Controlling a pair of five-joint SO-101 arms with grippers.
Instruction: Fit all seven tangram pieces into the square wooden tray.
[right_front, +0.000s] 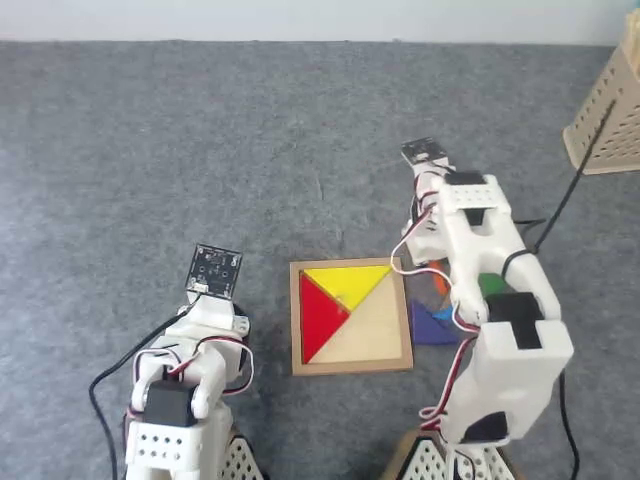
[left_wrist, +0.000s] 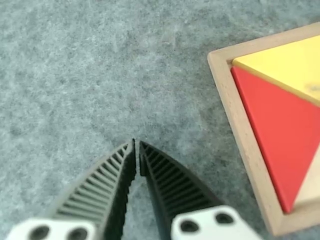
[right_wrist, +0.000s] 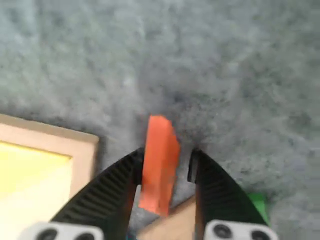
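right gripper (right_wrist: 167, 151) spread around a thin orange piece (right_wrist: 159, 172) standing on edge; left gripper (left_wrist: 136, 144) pressed together.

Grey carpet (right_front: 200, 150) spreads beneath the right pincer (right_wrist: 167, 160) and all around it. Well apart from that pincer, off to its right and farther out, stands a pale perforated wooden box (right_front: 610, 110).

Grey felt table (right_front: 200, 150): wooden tray (right_front: 350, 368); purple piece (right_front: 432, 326) just beside; possibly more, half hidden.
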